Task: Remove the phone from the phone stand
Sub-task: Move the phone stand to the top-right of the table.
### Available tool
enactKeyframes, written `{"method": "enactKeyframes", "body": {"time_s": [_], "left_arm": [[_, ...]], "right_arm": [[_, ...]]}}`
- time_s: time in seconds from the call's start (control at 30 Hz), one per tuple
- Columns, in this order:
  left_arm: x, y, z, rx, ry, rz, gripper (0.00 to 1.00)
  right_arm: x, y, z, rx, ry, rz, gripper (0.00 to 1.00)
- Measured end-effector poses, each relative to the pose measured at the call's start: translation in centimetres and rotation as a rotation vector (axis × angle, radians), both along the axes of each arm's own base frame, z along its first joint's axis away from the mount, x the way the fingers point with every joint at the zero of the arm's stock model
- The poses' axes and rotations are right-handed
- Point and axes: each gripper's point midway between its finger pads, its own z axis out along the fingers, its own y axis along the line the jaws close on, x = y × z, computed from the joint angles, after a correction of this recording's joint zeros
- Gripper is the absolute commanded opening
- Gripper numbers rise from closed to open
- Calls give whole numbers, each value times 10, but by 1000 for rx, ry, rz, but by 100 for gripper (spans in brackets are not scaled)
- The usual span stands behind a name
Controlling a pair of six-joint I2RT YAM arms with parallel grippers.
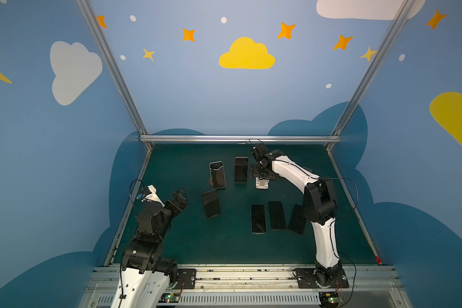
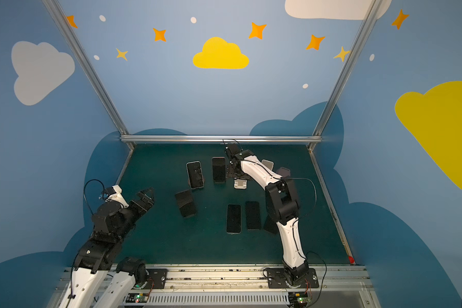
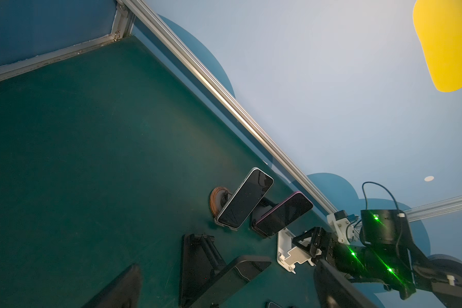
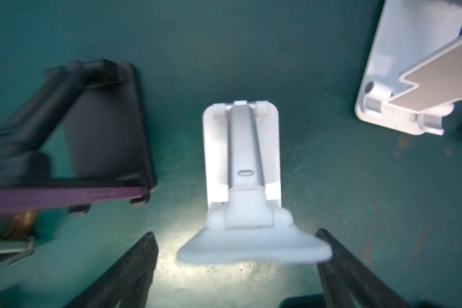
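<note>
Right gripper (image 4: 235, 236) over bare white plastic folding stand (image 4: 242, 160), fingers spread, empty; left gripper (image 1: 182, 198) spread too; advise pinching purple-edged phone (image 3: 284, 213) beside that stand by long edges.

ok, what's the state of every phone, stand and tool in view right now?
white stand: upright, no phone on it.
right tool: open, empty, astride the white stand.
left tool: open, empty.
silver phone: docked, leaning back.
purple phone: docked, leaning back.
black phone: docked, leaning back.
flat phones: three, lying on the table.
</note>
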Motion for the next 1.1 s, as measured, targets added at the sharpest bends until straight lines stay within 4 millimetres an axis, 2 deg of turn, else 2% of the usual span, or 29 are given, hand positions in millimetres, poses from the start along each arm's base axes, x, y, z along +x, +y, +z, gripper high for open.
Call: {"method": "enactKeyframes", "body": {"time_s": [0.13, 0.3, 0.37, 0.63, 0.87, 1.0, 1.1], "left_arm": [[1, 0, -1, 1, 6, 0, 100], [2, 0, -3, 2, 15, 0, 100], [2, 0, -4, 3, 16, 1, 100], [4, 0, -6, 5, 27, 2, 100], [4, 0, -8, 6, 34, 2, 100], [4, 0, -8, 6, 34, 2, 100], [4, 0, -8, 7, 34, 2, 100]], "right_arm": [[2, -6, -10, -10, 19, -17, 87], [12, -6, -9, -12, 2, -11, 66], [15, -7, -7, -20, -7, -7, 63], [29, -14, 0, -89, -63, 34, 63], [67, -36, 7, -143, -152, 20, 66], [90, -54, -3, -138, -159, -11, 67], [98, -65, -3, -112, -156, -27, 74]]}}
